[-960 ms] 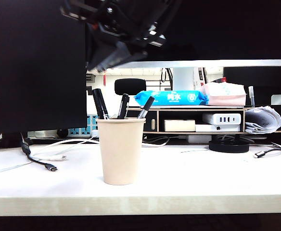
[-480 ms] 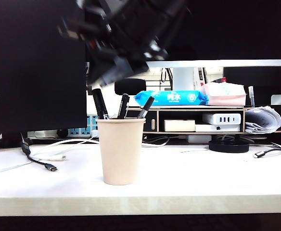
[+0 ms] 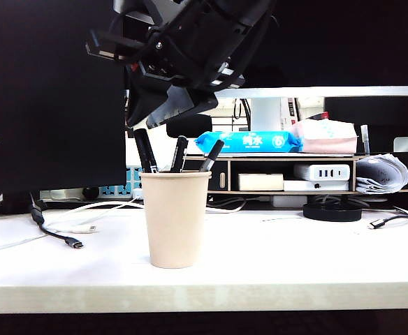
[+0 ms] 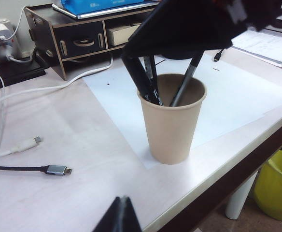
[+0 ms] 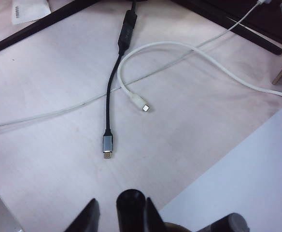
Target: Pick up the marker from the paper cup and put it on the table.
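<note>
The paper cup [image 3: 175,220] stands on the white table [image 3: 295,258] near its front edge. Three pens lean in it: the thick black marker [image 3: 144,150] at the left, a slimmer black pen [image 3: 179,153] and a grey-barrelled pen [image 3: 212,155]. My right gripper [image 3: 148,120] hangs just above the pens, open. In the right wrist view the marker's cap [image 5: 130,210] stands between the spread fingers of the right gripper [image 5: 121,199], with a gap on one side. My left gripper [image 4: 122,212] is shut and empty, well above the table, off to the left of the cup [image 4: 172,125].
A black USB-C cable [image 3: 71,242] and a white cable [image 3: 85,228] lie left of the cup. A white paper sheet [image 4: 237,96] lies under the cup. Behind stand a wooden shelf [image 3: 288,174] with a blue wipes pack [image 3: 246,142] and monitors. A yellow bin [image 4: 276,188] sits below the table edge.
My right gripper has come down toward the tops of the pens and its fingers have spread wider. The cup, the pens and the left gripper have stayed put.
</note>
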{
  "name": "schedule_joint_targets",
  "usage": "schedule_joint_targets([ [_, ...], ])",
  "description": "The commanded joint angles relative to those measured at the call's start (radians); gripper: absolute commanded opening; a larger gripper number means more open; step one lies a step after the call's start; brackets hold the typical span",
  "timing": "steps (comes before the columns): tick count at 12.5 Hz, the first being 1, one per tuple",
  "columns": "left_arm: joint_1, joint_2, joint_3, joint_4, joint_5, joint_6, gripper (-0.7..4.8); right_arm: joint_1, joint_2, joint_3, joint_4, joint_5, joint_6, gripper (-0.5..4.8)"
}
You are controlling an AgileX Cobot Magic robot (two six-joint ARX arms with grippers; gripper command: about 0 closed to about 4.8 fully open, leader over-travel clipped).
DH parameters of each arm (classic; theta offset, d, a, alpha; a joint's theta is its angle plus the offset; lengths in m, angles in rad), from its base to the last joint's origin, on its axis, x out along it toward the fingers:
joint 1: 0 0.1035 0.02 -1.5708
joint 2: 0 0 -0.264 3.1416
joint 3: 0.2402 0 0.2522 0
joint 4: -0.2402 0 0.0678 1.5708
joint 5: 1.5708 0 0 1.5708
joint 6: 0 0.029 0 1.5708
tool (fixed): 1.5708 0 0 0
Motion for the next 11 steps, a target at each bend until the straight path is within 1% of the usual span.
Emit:
schedule_joint_targets([
  [1, -0.001, 0.0, -0.001, -0.013, -0.001, 0.004, -0.04, 0.001, 0.019, -0.001, 0.024, 0.007, 0.005, 1.27],
  [7, -0.001, 0.0, -0.001, -0.013, -0.001, 0.004, -0.04, 0.001, 0.031, -0.001, 0.048, 0.008, 0.006, 1.24],
  [8, -0.001, 0.0, -0.001, -0.013, 0.0, 0.004, -0.04, 0.001, 0.031, -0.001, 0.047, 0.008, 0.006, 1.05],
  [11, -0.001, 0.0, -0.001, -0.013, -0.001, 0.004, -0.04, 0.001, 0.031, -0.001, 0.045, 0.031, 0.006, 1.02],
])
